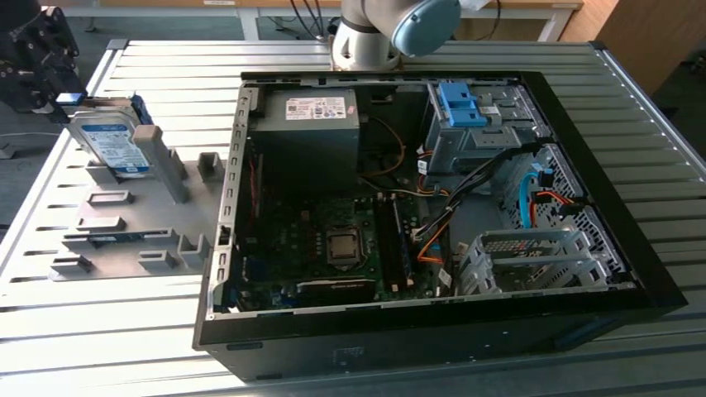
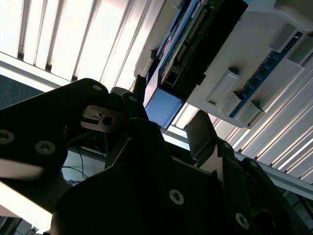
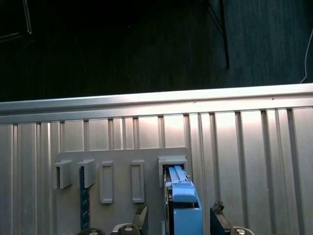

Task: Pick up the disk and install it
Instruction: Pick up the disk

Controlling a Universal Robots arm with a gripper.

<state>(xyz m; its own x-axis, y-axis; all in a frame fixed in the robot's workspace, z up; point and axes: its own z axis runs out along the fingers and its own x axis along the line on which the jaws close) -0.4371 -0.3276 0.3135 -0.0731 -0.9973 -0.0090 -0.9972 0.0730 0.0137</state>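
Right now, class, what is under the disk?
The disk stands on edge in the grey holder plate, which lies on the slatted metal table. The disk's bottom edge is covered by the plate's raised walls.

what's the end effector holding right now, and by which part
Nothing yet, it seems. The end effector straddles the blue-railed end of the disk with a gap on each side, and the disk stands in the grey fixture.
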